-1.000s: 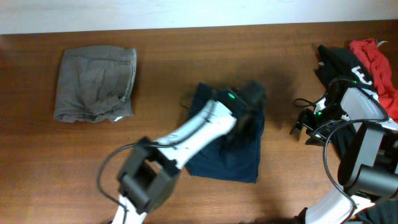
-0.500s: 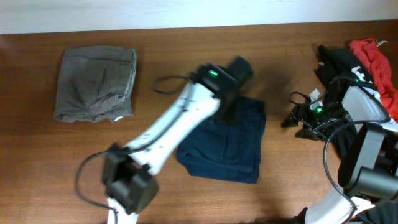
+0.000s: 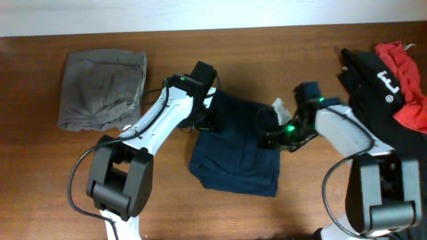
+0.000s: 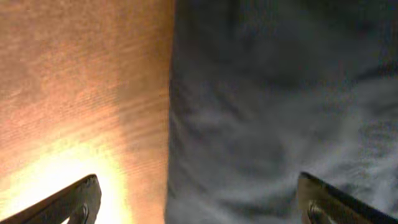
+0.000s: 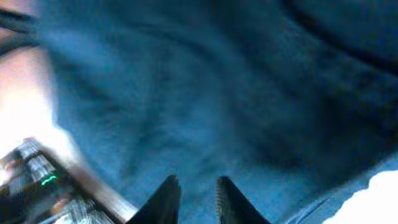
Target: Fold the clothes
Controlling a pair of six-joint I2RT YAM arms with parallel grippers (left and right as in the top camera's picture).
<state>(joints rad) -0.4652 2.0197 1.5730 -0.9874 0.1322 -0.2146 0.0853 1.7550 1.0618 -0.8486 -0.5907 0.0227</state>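
Observation:
A navy garment (image 3: 240,157) lies partly folded at the table's centre. My left gripper (image 3: 208,117) hovers over its upper left edge, jaws wide open and empty; in the left wrist view the gripper (image 4: 199,205) straddles the cloth's edge (image 4: 280,112) and bare wood. My right gripper (image 3: 270,137) is over the garment's upper right edge. In the right wrist view its fingers (image 5: 196,199) stand a narrow gap apart just above the blue cloth (image 5: 217,93), holding nothing that I can see.
A folded grey garment (image 3: 101,90) lies at the far left. A pile of black (image 3: 373,80) and red (image 3: 408,73) clothes sits at the right edge. The wooden table (image 3: 67,173) shows bare at the front left.
The left gripper swung from the garment's upper right to its upper left edge. The right arm came from the pile on the right to the garment's right edge.

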